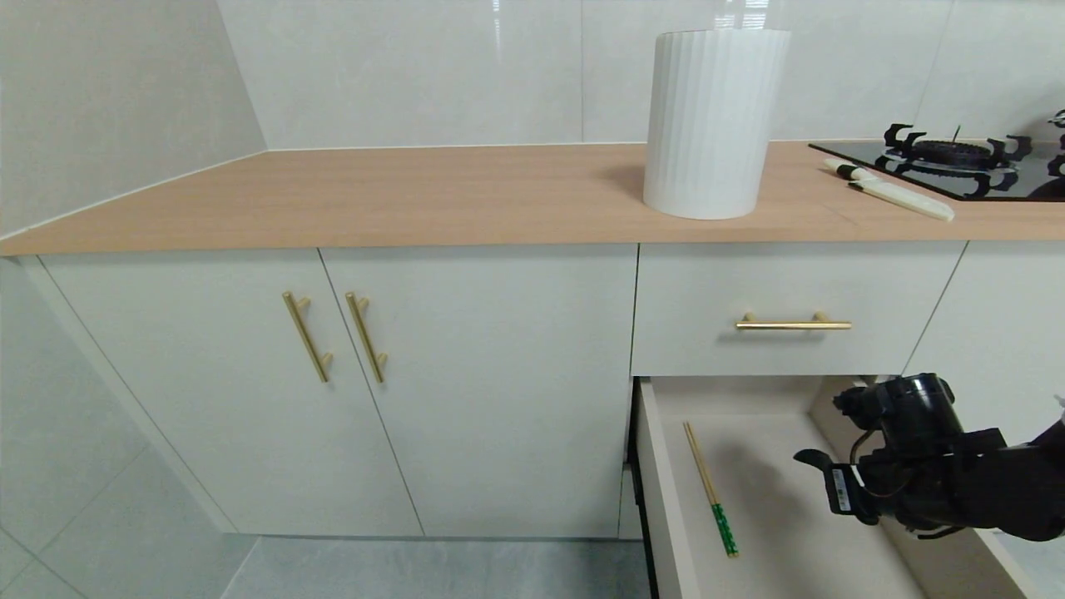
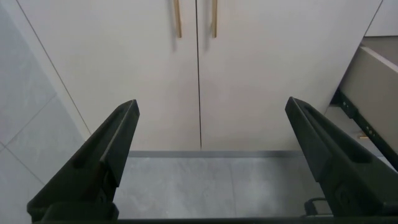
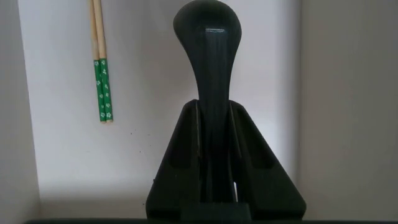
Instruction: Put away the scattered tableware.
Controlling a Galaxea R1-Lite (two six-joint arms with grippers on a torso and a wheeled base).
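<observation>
The lower drawer (image 1: 657,466) stands pulled out at the bottom right. A pair of wooden chopsticks (image 1: 711,491) with green ends lies on its floor near the left wall. My right gripper (image 1: 836,487) hangs over the drawer, shut on a black spoon (image 1: 811,457) whose bowl points toward the chopsticks. In the right wrist view the black spoon (image 3: 208,37) sticks out from between the shut fingers of my right gripper (image 3: 214,155), with the chopsticks (image 3: 101,68) beside it. My left gripper (image 2: 211,168) is open and holds nothing, low in front of the cabinet doors (image 2: 199,62).
A tall white ribbed container (image 1: 714,125) stands on the wooden counter (image 1: 416,195). A white knife (image 1: 894,193) lies by the black gas stove (image 1: 957,158) at the far right. A shut drawer with a gold handle (image 1: 793,324) is above the pulled-out one.
</observation>
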